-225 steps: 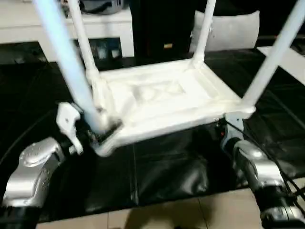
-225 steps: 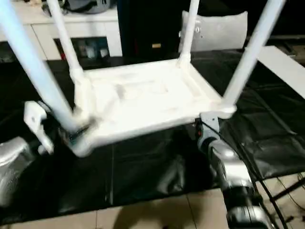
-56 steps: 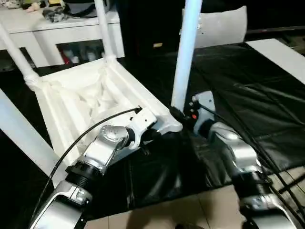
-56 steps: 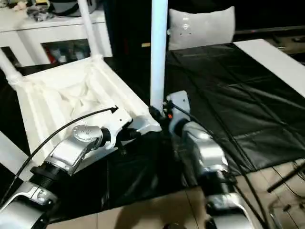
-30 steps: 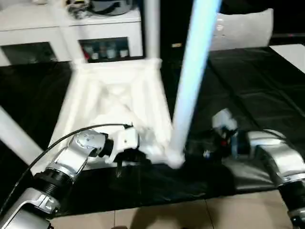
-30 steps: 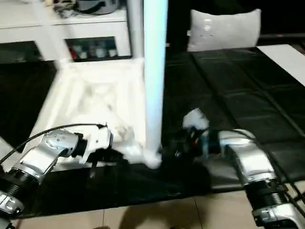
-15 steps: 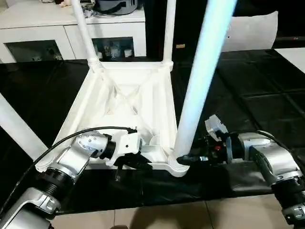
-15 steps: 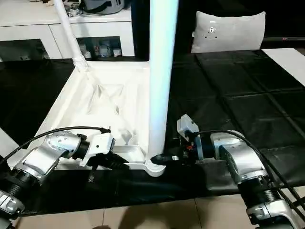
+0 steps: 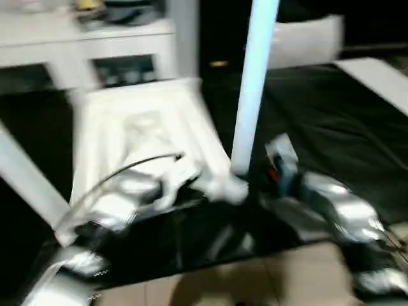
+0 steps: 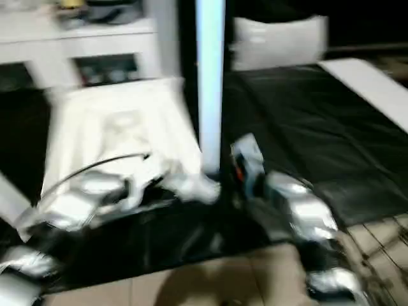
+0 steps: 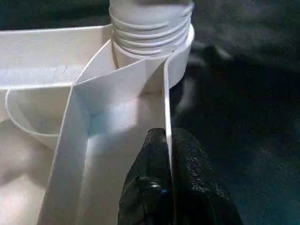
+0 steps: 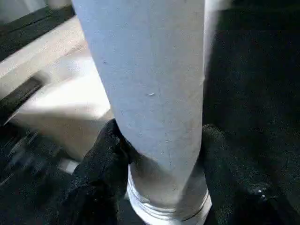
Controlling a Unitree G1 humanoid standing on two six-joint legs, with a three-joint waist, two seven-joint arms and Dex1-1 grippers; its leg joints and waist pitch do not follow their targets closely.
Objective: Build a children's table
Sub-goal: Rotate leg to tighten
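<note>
Tabletop: the white plastic tabletop (image 9: 137, 137) lay upside down on the black floor mat (image 9: 331, 121), ribbed underside up, its long axis running away from the robot toward the white cabinet (image 9: 76, 44).

Near-right leg: a long white leg (image 9: 254, 83) stood upright in the corner socket (image 9: 224, 188) nearest the robot's right arm, its long axis vertical, pointing straight up out of the top of the head-camera picture.

Other legs: one more leg (image 9: 25, 172) slanted across the near-left side and another (image 9: 185, 38) rose at the far corner. The blur hid the fourth.

Left gripper: the left gripper (image 11: 165, 187) pinched the thin upright rim wall (image 11: 166, 103) of the tabletop just beside that socket, one black finger on each face of the wall, clamped narrow on it.

Right gripper: the right gripper (image 12: 154, 173) sat low on the leg, its two black fingers (image 12: 101, 173) spread on either side of the tube just above the ribbed collar, hugging it.

Key relation: leg and socket lay between the two grippers, the left one on the tabletop side, the right one on the open mat side. The right arm was the one on the leg.

Judgement: all the legs I could see looked seated, so the build seemed near its end. Any last seating or turning of this leg would have to run along its vertical axis while the left gripper braced the rim.

Risk: the thin rim wall might flex under the pinch.
</note>
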